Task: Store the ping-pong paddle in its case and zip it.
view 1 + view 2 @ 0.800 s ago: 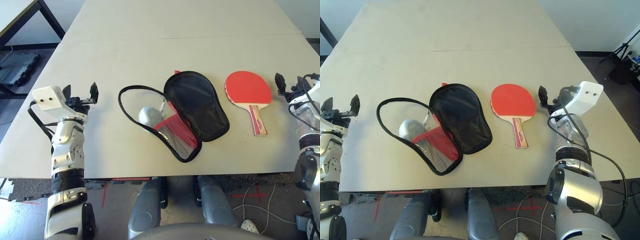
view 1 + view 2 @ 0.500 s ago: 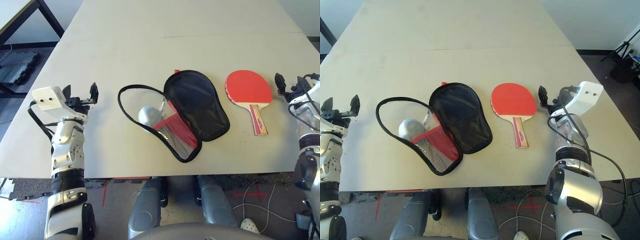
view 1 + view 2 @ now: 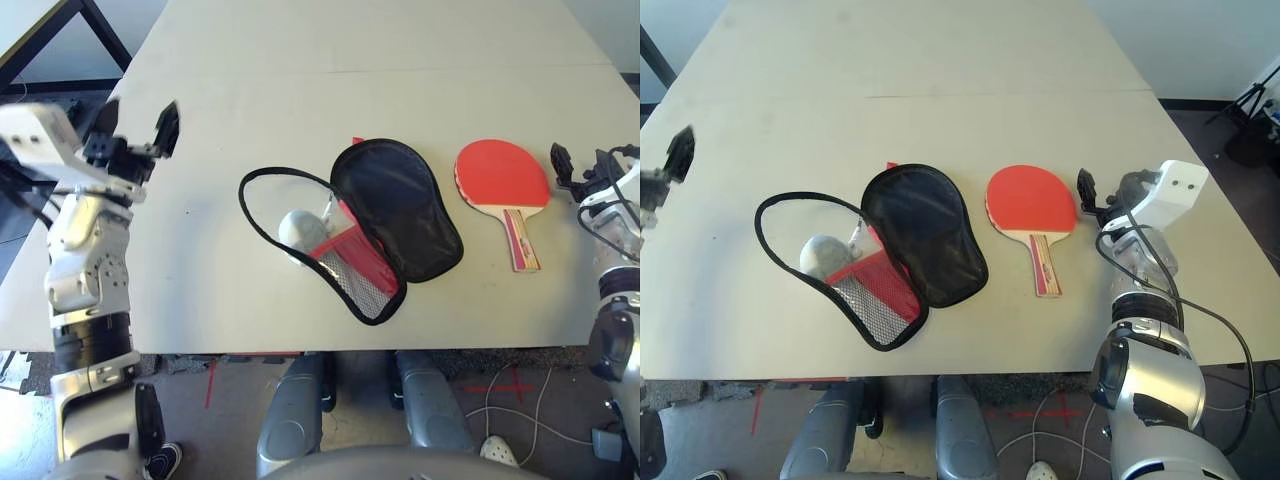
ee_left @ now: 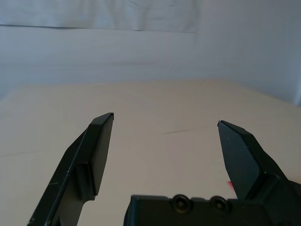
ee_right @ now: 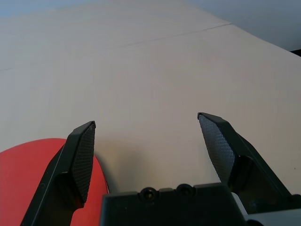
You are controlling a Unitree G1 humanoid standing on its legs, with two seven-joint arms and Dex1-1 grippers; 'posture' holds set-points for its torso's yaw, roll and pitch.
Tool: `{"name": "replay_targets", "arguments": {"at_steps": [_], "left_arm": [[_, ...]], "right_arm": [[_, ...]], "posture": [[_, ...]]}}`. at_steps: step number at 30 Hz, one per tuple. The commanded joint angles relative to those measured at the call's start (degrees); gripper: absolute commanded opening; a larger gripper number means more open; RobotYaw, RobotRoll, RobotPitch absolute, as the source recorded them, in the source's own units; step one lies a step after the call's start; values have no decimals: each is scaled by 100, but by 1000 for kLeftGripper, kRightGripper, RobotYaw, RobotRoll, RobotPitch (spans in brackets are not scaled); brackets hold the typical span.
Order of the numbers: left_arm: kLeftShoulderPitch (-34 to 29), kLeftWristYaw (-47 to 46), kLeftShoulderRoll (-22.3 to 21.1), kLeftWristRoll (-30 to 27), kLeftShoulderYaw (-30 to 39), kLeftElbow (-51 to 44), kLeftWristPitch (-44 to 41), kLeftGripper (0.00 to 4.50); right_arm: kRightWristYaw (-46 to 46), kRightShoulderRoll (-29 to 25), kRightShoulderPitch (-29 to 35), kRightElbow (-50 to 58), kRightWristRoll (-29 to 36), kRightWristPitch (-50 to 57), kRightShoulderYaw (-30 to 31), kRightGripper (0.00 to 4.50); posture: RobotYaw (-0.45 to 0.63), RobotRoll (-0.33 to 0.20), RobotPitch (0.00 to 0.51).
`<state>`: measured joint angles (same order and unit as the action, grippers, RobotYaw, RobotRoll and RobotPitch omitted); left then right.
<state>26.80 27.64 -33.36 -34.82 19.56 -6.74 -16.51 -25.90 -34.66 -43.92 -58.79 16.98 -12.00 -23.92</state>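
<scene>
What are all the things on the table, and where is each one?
ping-pong paddle: one, red round face with a pale wooden handle, lying flat on the table's right side, handle toward the robot.
case: one, red with black edging and black lining, lying unzipped and open in the middle of the table, left of the paddle and apart from it.
grey lump: one, grey and rounded, sitting inside the open case.
table: one, pale beige, under everything.
left gripper: one, black fingers open, raised over the table's left edge, holding nothing.
right gripper: one, black fingers open, just right of the paddle's face, holding nothing.
</scene>
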Motion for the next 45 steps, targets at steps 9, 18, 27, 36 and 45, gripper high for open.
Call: {"name": "replay_targets", "arguments": {"at_steps": [9, 18, 27, 36, 45], "left_arm": [[417, 767, 280, -751, -898, -740, -1069, 4500], [616, 1260, 267, -497, -1394, -657, -1134, 4500], [722, 1958, -315, -257, -1823, -870, -1441, 4500], [675, 2237, -589, -71, -2019, -1127, -1637, 4500], [735, 2136, -447, -91, -1973, -1273, -1764, 4500]], "right_arm": [[1192, 44, 722, 4153, 173, 3791, 341, 4476], [1420, -300, 581, 7546, 1457, 10338, 695, 4476], [1989, -1573, 659, 7486, 3160, 10450, 1409, 4476], [3257, -1693, 862, 6809, 4298, 10450, 1790, 4476], [4838, -566, 795, 6212, 4591, 10450, 1362, 4476]], "posture": [[-89, 0, 213], [-133, 0, 221], [-147, 0, 222], [-129, 0, 233], [-117, 0, 239]]}}
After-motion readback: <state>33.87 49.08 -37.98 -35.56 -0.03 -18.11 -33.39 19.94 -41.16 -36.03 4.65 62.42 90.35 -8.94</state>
